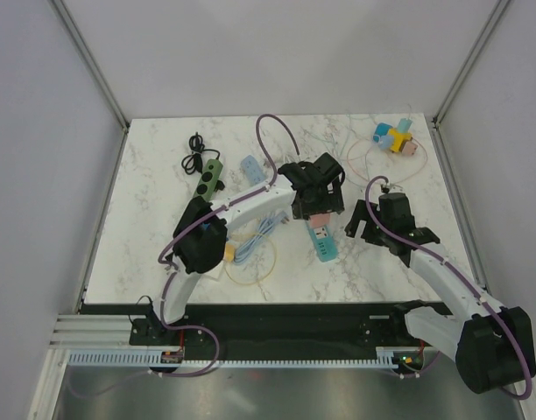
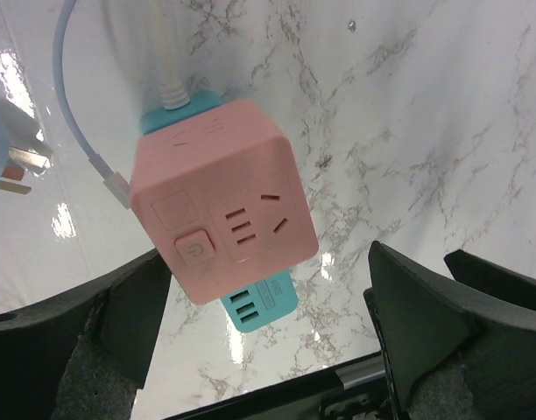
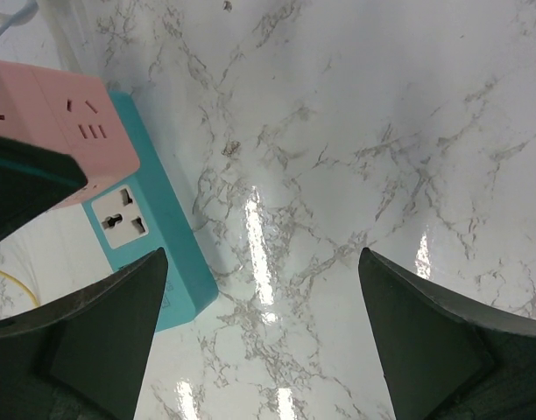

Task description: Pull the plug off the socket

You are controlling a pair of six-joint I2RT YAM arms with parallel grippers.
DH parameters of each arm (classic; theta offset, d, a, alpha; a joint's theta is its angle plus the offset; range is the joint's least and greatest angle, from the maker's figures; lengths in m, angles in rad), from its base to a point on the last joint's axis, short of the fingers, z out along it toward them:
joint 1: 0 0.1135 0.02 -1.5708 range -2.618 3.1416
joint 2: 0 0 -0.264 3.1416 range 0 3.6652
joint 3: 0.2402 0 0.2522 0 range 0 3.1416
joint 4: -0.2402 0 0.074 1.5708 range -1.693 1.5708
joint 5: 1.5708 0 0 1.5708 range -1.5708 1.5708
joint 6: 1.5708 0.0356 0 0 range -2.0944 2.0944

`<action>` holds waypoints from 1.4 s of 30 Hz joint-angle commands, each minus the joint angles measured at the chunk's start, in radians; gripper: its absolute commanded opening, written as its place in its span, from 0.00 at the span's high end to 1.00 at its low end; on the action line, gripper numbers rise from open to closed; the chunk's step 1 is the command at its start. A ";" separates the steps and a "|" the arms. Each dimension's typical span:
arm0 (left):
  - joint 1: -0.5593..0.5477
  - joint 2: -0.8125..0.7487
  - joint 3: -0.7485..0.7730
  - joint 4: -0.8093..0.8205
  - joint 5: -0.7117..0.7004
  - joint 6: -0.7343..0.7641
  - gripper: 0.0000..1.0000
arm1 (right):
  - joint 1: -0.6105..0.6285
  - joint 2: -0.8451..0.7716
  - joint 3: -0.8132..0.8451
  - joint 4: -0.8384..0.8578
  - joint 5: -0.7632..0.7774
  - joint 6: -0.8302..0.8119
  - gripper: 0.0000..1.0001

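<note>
Left wrist view: the pink cube plug is seen seated on the far end of the teal power strip, near the middle of the marble table. The left gripper is held directly above it, its fingers spread wide and released, with the cube framed between them but touched by neither. That placement is judged to be a line-up for a grasp on the cube's sides, so that it can be drawn off the strip. The right gripper is hung just to the right of the strip, its fingers likewise parted with nothing but bare marble between them; it is probably stationed there so that the strip can be pinned while the cube is pulled.

The cube's prongs are hidden beneath its body, so how firmly it is seated cannot be told. A white cable is seen running away from the strip's far end and is cut off by the frame, as is a pale blue cord beside it. At the left edge the metal prongs and part of the pale blue body of another plug are caught. In the right wrist view, part of the cube is masked by a dark finger.
</note>
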 commanded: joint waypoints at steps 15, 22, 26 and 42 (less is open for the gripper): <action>0.047 0.055 0.101 0.066 0.112 0.205 0.63 | -0.003 0.135 -0.028 0.165 -0.388 -0.042 0.07; 0.049 -0.071 -0.057 0.195 0.198 0.222 0.98 | -0.003 0.195 -0.085 0.357 -0.506 0.027 0.14; 0.054 -0.152 -0.166 0.276 0.248 0.223 0.98 | -0.003 0.236 -0.101 0.438 -0.502 0.036 0.19; 0.115 -0.367 -0.523 0.719 0.492 0.107 0.98 | -0.003 0.314 -0.199 0.793 -0.609 0.218 0.63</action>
